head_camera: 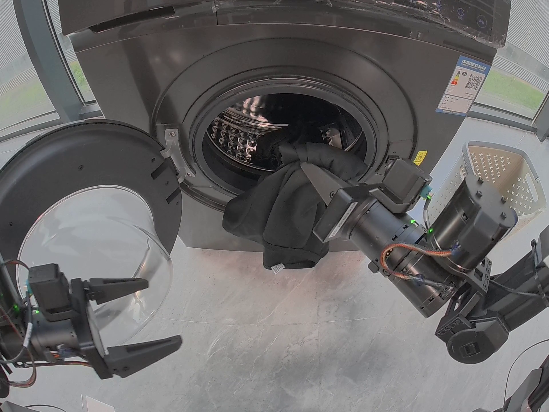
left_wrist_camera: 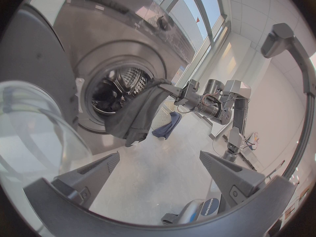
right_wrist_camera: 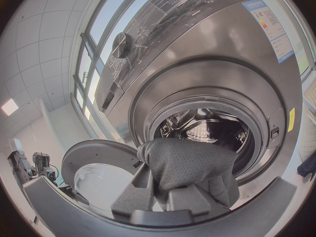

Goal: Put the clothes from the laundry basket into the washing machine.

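Note:
A dark grey front-loading washing machine (head_camera: 274, 52) stands with its round door (head_camera: 86, 167) swung open to the left. My right gripper (head_camera: 303, 164) is at the drum's mouth, shut on a black garment (head_camera: 286, 207) that hangs down over the rim to just above the floor. The same black garment (right_wrist_camera: 187, 162) bunches between the fingers in the right wrist view, in front of the drum (right_wrist_camera: 204, 132). More dark cloth lies inside the drum. My left gripper (head_camera: 140, 313) is low at the left, open and empty, below the door. A white laundry basket (head_camera: 503, 175) stands right of the machine.
A blue cloth (left_wrist_camera: 168, 125) hangs over the edge of the basket at the machine's right side. Pale tiled floor (head_camera: 274, 327) stretches open in front of the machine. The open door's glass bowl (head_camera: 97, 247) juts out on the left, close to my left gripper.

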Controlling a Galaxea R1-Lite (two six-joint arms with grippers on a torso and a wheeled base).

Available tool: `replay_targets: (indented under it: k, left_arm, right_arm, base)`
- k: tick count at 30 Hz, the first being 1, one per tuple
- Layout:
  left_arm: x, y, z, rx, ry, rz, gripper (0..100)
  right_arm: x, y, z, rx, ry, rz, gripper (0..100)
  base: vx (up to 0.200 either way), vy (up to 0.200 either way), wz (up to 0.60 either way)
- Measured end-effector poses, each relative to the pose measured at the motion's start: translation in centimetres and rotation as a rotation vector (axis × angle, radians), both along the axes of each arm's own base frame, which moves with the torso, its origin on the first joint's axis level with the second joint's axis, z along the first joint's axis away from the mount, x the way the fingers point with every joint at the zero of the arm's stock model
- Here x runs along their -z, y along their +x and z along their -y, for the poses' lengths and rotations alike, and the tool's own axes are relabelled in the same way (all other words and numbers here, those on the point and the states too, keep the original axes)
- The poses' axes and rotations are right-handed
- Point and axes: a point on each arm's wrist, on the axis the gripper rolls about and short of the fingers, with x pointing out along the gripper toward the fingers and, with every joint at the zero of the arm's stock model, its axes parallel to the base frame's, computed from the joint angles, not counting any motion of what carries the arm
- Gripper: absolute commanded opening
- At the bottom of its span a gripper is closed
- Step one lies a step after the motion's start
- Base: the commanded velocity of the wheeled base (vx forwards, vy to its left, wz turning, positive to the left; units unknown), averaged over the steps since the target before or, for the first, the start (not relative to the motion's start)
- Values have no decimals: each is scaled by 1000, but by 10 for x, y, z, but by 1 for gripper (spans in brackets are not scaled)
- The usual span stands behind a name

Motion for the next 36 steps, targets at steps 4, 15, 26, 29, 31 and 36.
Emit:
replay_targets:
  k: [4,15,26,29,31,36]
  left_arm:
    - [5,23,21,37,0,-54,100]
    - [21,72,57,57,-47,-103,100]
    - [44,105,80,71,-49,-125,100]
    - [48,113,87,76,-54,-117,100]
    - [51,119,91,78,-58,-112,100]
    - [61,133,100,78,-58,-111,100]
  right_arm:
    - [1,3,-2,5,1,-3,0]
    - [-3,7,-4,12,42,11,0]
    - [-2,7,-5,10,45,7,0]
    - [-1,6,-5,9,42,5,0]
    - [-1,6,-6,6,42,5,0]
    - [0,4,-7,2,40,3,0]
  base:
    - [0,0,0]
    - [0,0,0]
    - [0,0,0]
    - [0,0,0]
    - [0,0,0]
    - [0,0,0]
